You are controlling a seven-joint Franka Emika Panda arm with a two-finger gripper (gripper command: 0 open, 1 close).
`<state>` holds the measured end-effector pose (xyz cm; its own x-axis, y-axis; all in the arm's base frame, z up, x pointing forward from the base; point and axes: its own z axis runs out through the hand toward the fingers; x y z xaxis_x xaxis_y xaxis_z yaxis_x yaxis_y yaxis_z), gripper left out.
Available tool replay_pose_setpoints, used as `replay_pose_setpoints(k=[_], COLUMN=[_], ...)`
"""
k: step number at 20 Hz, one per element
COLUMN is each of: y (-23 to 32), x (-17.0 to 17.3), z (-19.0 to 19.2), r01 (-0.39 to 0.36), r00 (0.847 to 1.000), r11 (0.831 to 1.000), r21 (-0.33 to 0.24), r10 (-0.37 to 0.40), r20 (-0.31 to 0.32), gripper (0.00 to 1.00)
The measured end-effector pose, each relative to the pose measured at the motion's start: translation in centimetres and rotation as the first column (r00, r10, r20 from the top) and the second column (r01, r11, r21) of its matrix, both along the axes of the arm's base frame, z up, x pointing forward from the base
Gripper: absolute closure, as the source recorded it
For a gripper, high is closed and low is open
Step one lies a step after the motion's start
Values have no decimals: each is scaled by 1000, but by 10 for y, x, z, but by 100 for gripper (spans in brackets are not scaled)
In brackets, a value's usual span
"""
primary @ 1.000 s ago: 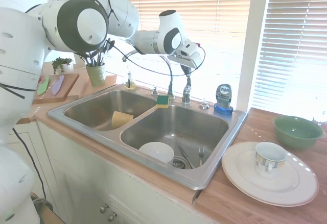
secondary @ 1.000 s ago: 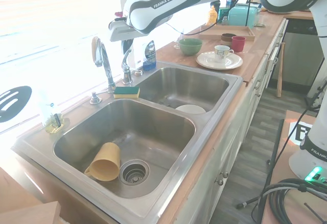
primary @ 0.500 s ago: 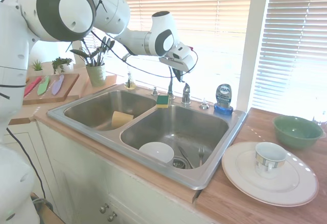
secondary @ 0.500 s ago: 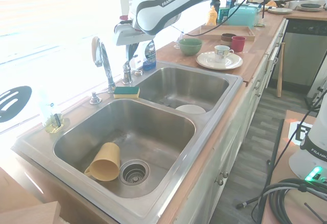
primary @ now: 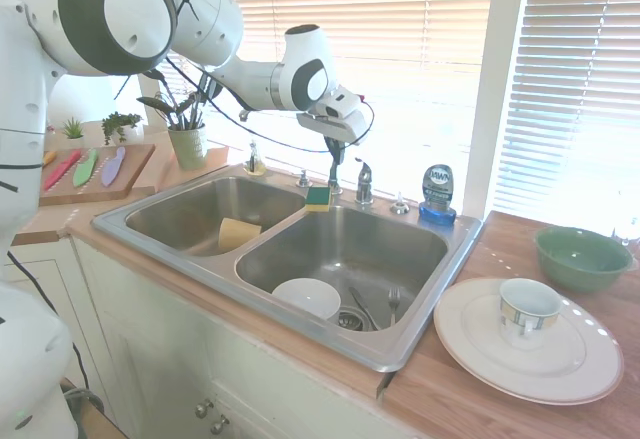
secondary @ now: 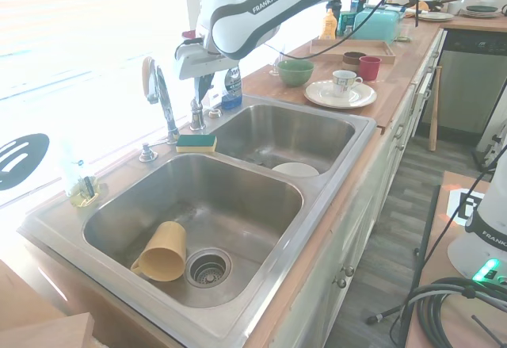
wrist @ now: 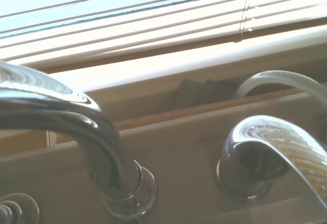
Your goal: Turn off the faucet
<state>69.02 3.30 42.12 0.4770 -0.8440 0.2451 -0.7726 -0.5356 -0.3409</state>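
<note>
First exterior view: the white arm's two-finger gripper [primary: 336, 146] is hanging just above the shiny chrome gooseneck faucet [primary: 361, 181], its small lever below and just beside the fingertips; finger spread cannot be told.
Second exterior view: the lever [secondary: 196, 107] is standing upright beneath the gripper [secondary: 200, 89]; the blue dish-soap bottle [secondary: 231, 85] is crowding the far side.
Wrist view: the lever [wrist: 271, 150] is filling the near field, spout base [wrist: 120, 183] alongside.
</note>
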Motion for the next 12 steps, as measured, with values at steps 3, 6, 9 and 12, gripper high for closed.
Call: replay_pose_setpoints(k=[3, 6, 9, 12], y=[-11, -27, -37, -44], x=[2, 8, 21, 34], z=[9, 21, 36, 34], r01=[29, 61, 84, 101], r00=[999, 995, 991, 990], r11=[1000, 998, 996, 995], r21=[-6, -9, -8, -10], r10=[-29, -60, -83, -100], r20=[42, 81, 106, 99], gripper=[100, 100, 100, 100])
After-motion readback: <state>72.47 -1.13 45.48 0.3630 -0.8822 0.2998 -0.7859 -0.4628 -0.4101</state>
